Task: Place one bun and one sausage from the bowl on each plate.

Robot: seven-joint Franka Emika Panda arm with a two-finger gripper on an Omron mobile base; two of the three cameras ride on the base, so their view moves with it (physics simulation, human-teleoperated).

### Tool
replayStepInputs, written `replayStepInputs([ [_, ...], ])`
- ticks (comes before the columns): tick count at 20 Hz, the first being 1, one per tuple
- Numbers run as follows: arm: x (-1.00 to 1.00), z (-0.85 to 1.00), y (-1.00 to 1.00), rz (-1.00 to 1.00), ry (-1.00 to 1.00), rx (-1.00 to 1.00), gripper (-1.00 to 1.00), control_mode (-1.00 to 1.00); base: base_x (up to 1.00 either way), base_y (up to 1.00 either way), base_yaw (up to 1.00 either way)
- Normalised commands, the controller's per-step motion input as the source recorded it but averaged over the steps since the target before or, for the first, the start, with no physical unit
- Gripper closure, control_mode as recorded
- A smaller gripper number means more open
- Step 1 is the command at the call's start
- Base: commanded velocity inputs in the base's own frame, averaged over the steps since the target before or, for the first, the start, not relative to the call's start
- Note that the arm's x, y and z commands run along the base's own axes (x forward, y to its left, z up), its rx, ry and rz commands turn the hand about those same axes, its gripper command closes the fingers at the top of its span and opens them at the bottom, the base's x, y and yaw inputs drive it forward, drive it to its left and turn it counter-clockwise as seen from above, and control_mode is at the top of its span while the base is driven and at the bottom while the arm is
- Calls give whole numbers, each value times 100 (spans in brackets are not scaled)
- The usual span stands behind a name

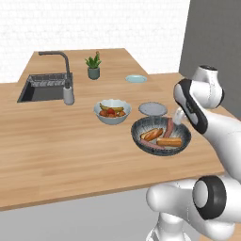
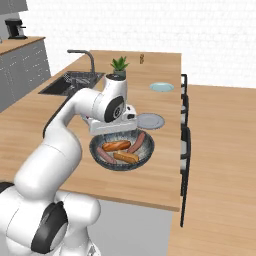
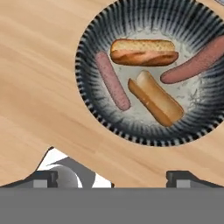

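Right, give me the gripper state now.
Gripper: open, holding nothing, above the bowl of buns and sausages.

The wide dark grey ribbed bowl (image 1: pixel 161 137) has bare wooden counter (image 1: pixel 61 141) on its sink side. A pale blue-white fruit bowl (image 1: pixel 112 112) and a small flat pale plate (image 1: pixel 153 109) stand close behind it

We hold our white arm (image 2: pixel 65 125) bent forward in a high arch, the wrist turned straight down. Our gripper (image 3: pixel 113 177) hangs with its two dark fingertips (image 3: pixel 43 178) spread wide apart, nothing between them.
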Motion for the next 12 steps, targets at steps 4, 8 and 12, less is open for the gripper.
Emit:
replayStepInputs([
  [4, 22, -76, 0, 41, 2, -13, -100, -100, 0, 0, 0],
  [8, 32, -63, 0, 35, 0, -10, -100, -100, 0, 0, 0],
  [12, 31, -42, 0, 16, -4, 0, -100, -100, 0, 0, 0],
])
